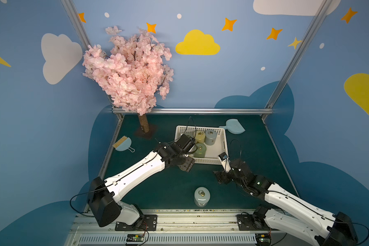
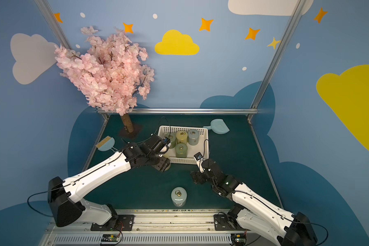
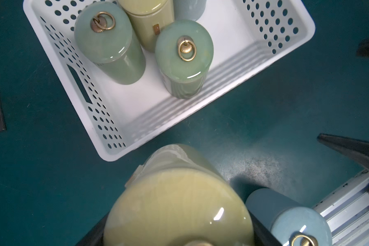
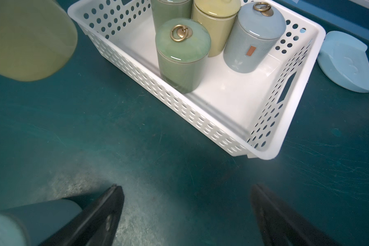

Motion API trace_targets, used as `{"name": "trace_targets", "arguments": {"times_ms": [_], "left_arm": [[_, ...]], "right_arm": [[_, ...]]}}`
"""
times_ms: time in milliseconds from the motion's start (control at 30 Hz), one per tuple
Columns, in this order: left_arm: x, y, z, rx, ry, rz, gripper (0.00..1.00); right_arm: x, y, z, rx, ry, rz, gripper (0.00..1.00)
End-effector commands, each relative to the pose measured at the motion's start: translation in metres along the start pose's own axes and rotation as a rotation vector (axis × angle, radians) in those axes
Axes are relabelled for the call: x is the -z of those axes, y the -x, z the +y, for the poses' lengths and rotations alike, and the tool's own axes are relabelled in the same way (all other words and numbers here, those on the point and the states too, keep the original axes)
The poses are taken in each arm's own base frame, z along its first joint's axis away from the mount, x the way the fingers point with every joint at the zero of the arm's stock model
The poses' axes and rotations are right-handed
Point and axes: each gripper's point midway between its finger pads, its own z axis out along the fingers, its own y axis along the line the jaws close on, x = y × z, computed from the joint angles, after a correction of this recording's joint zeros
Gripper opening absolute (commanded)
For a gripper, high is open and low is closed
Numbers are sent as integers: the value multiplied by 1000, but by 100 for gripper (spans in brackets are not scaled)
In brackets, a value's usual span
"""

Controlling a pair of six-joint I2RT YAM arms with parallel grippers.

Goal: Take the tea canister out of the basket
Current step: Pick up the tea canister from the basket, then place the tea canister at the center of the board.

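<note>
My left gripper (image 2: 163,165) is shut on a yellow-green tea canister (image 3: 179,202), holding it by the lid end just outside the front left corner of the white perforated basket (image 1: 222,147). In the right wrist view the held canister (image 4: 28,38) hangs above the green mat. Several canisters stand upright in the basket (image 3: 141,106): two green, one yellow, one grey-blue (image 4: 251,40). My right gripper (image 4: 185,187) is open over bare mat in front of the basket's right corner, with nothing between its fingers.
A pale blue canister (image 1: 202,196) stands upright on the mat near the front rail. A light-blue dustpan (image 1: 232,126) lies behind the basket at the right. At the left a small brush (image 1: 123,143) lies, and a pink blossom tree's trunk (image 1: 144,125) stands at the back left.
</note>
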Motion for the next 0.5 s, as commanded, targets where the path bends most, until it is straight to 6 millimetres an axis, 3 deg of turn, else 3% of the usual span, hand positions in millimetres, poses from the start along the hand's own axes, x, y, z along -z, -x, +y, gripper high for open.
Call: {"name": "trace_targets", "arguments": {"times_ms": [0,467], "left_arm": [[18,8,-1,36,10,-85,58],[22,-43,-25,18,4,-47,57]], "right_arm": [[2,1,-4,-18,-17,-20,99],[2,0,-6,-20,-29,-19,98]]}}
